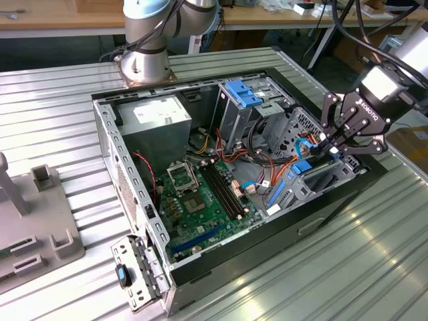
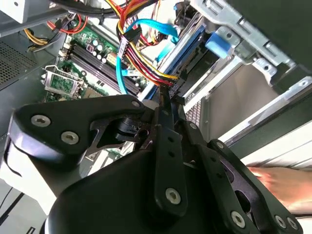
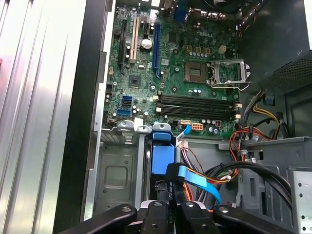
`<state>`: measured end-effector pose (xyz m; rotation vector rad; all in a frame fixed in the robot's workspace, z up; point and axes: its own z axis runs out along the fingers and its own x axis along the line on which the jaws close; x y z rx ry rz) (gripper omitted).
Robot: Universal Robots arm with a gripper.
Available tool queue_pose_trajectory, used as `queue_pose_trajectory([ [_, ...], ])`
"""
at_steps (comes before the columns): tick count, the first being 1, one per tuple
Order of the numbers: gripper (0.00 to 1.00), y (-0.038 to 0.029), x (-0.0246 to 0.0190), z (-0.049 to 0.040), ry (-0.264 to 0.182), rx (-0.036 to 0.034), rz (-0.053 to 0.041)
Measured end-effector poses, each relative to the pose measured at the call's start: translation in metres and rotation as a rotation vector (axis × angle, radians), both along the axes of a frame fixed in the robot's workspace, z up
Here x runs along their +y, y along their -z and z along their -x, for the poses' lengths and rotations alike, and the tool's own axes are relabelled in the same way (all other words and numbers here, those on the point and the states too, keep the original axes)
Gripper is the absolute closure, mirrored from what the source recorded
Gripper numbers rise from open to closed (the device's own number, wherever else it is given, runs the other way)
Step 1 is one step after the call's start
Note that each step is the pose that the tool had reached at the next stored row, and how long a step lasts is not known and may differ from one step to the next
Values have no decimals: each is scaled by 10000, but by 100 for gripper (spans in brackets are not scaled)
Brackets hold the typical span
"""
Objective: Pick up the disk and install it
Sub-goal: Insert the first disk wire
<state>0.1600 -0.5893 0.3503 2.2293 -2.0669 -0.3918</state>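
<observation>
Ribbed metal surface (image 1: 60,120) carried an open computer case (image 1: 127,180). Its tool (image 1: 326,144), narrowed, pressed the blue-railed disk (image 3: 162,156) in the drive bay near the motherboard (image 3: 170,73); labels were unreadable.

The disk (image 1: 299,175), blue-railed, stands on edge in the case's drive bay, cables beside it.

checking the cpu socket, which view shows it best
The first wrist view: the socket is seen nearly straight on, unobstructed, its metal frame and centre clear. The exterior view shows the socket smaller and at a slant. In the second wrist view it sits at an angle beside the claw's dark links.
</observation>
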Motion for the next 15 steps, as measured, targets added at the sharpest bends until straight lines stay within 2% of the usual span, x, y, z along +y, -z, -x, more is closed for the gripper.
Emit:
queue_pose_trajectory([
  [2,84,0,3,-38,6,7,3],
  [4,84,4,12,-113,27,14,78],
  [9,84,14,12,-127,172,17,79],
  [10,84,16,12,-128,169,75,91],
  [11,84,19,12,-128,171,226,132],
  [12,84,21,12,-129,170,409,186],
  [13,84,22,12,-129,170,514,213],
  [15,84,21,12,-128,171,544,216],
])
